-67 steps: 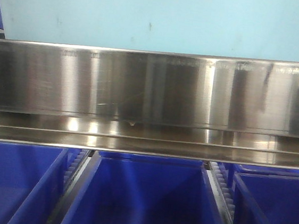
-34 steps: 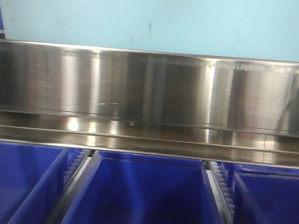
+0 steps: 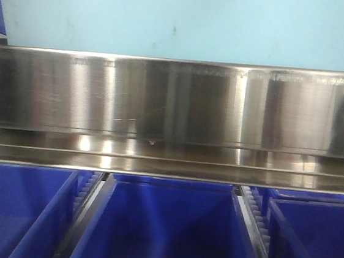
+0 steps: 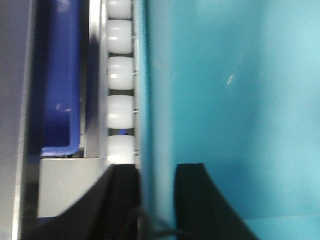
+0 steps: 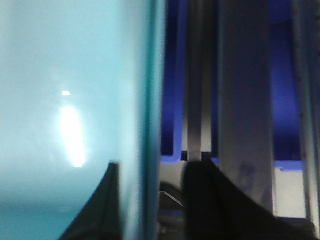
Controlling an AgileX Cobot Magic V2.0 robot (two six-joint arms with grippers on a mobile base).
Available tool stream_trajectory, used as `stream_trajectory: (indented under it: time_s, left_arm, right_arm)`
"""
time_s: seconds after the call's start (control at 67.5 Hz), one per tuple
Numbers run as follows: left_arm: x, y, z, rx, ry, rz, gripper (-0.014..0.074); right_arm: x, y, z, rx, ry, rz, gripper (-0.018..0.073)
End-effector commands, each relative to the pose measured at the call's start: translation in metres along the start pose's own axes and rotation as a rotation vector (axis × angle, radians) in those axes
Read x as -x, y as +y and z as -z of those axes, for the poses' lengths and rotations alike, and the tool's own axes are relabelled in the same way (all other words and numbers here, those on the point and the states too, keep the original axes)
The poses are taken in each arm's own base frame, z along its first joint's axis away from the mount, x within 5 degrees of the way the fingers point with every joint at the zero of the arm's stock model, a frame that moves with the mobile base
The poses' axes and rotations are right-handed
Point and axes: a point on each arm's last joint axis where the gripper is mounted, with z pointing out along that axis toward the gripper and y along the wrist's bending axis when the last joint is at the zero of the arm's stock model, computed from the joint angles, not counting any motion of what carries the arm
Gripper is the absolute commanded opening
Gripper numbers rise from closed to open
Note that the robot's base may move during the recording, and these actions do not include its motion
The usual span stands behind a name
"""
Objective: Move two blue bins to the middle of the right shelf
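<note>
One pale blue bin fills the top of the front view, standing on the shelf behind a steel rail. No other pale bin shows. In the left wrist view my left gripper is shut on the bin's left wall, with one black finger outside and one inside. In the right wrist view my right gripper straddles the bin's right wall. Its inner finger lies against the wall, while the outer finger stands a little apart from it, so the gripper is open.
Several dark blue bins sit open on the level below the rail. A track of white rollers runs beside the pale bin's left wall, with a dark blue bin beyond it. Steel uprights and dark blue bins flank the right wall.
The pale bin has barely shifted. The dark reflection at the right end of the steel rail has grown and darkened.
</note>
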Motion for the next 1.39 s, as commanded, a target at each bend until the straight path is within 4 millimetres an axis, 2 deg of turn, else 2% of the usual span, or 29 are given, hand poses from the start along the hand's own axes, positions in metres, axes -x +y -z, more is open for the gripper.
stream_trajectory:
  time_s: [0.0,0.044,0.089,0.8,0.889,1.023,1.097,1.379]
  left_arm:
    - [0.001,-0.001,0.001,-0.024,-0.007,0.016,-0.0014]
    - [0.001,-0.001,0.001,-0.024,-0.007,0.016,-0.0060]
    - [0.001,-0.001,0.001,-0.024,-0.007,0.016,-0.0112]
    - [0.000,-0.002,0.001,-0.026,-0.006,0.017,-0.0111]
    - [0.000,-0.002,0.001,-0.026,-0.006,0.017,-0.0111]
    - [0.001,-0.001,0.001,-0.024,-0.007,0.014,-0.0111]
    - [0.001,-0.001,0.001,-0.024,-0.007,0.014,-0.0111]
    - [0.001,-0.001,0.001,-0.024,-0.007,0.014,-0.0111]
  right_arm:
    - [0.001,-0.001,0.001,0.004,-0.021,-0.003,-0.0076]
    - [0.001,-0.001,0.001,0.004,-0.021,-0.003,-0.0167]
    - [0.001,-0.001,0.001,0.004,-0.021,0.003,-0.0162]
    - [0.001,-0.001,0.001,0.007,-0.019,0.038,-0.0157]
    - [0.001,-0.001,0.001,0.007,-0.019,0.038,-0.0087]
    - [0.001,-0.001,0.001,0.007,-0.019,0.038,0.0137]
    - [0.001,0.000,0.002,0.010,-0.020,0.037,0.0225]
    - [-0.002,0.000,0.012,0.038,-0.039,0.029,0.0244]
